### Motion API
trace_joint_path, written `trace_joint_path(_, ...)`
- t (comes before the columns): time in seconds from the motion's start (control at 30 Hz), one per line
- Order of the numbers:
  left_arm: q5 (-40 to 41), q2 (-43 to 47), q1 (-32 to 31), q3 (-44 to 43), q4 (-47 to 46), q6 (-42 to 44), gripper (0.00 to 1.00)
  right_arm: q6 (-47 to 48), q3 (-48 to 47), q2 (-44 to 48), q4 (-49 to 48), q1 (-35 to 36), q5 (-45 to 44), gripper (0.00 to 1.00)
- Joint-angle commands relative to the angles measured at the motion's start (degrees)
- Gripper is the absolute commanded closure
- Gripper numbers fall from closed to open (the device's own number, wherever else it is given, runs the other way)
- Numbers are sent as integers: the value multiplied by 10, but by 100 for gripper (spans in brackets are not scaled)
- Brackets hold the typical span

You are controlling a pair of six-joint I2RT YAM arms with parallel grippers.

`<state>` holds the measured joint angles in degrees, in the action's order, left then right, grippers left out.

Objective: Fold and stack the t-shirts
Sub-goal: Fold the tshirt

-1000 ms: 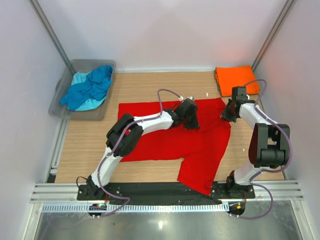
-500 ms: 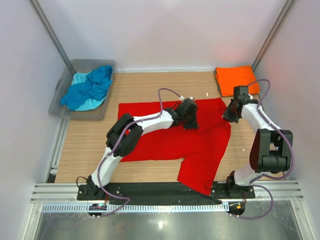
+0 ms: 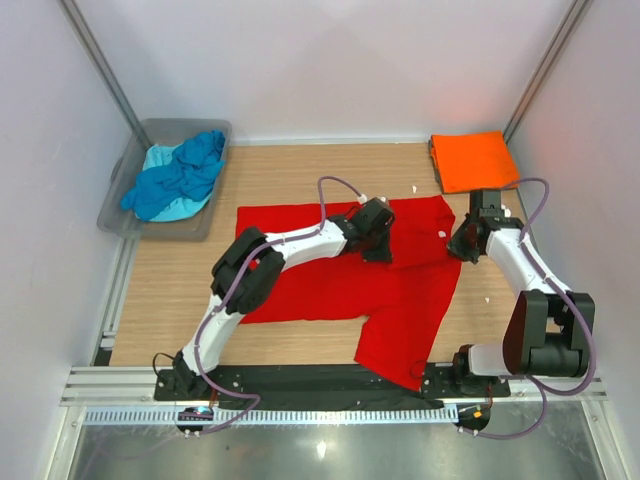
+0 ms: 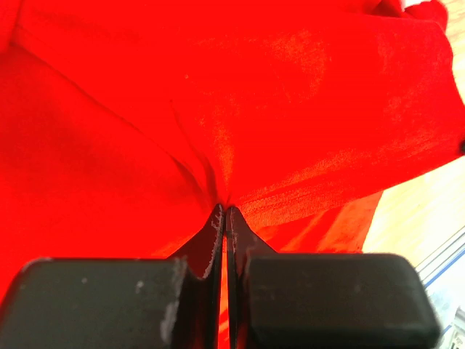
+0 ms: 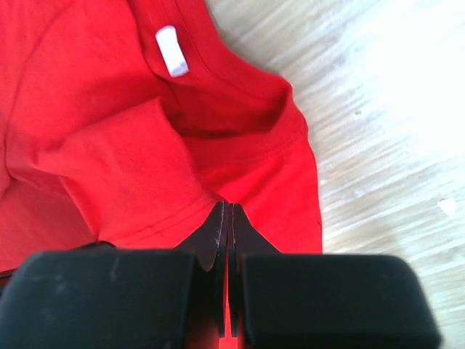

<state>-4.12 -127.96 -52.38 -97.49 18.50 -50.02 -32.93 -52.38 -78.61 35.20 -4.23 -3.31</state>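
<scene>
The red t-shirt (image 3: 330, 285) lies spread across the middle of the table, one part hanging toward the near edge. My left gripper (image 3: 377, 238) is shut on a pinch of its cloth near the middle; in the left wrist view the left gripper (image 4: 224, 209) has red fabric (image 4: 290, 131) bunched at its tips. My right gripper (image 3: 463, 246) is shut on the shirt's right edge by the collar. The right wrist view shows the right gripper (image 5: 227, 206) closed on the red hem (image 5: 145, 182), the white neck label (image 5: 171, 51) showing. A folded orange t-shirt (image 3: 472, 160) lies at the back right.
A grey plastic tub (image 3: 120, 200) at the back left holds crumpled blue (image 3: 185, 175) and pale turquoise (image 3: 158, 157) shirts. Bare wood (image 5: 392, 131) lies right of the red shirt. White walls close in both sides and the back.
My right gripper has drawn toward the near side, pulling the shirt's right collar edge with it. The left gripper has shifted slightly the same way, still pinching the cloth.
</scene>
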Motion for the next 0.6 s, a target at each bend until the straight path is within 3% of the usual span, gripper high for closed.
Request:
trace_joint_path(0.0, 11, 49, -2, -24, 27, 23, 100, -13, 9, 35, -9, 4, -3, 99)
trace_joint_path(0.57, 38, 68, -6, -39, 104, 51, 100, -12, 53, 76, -6, 7, -3, 99)
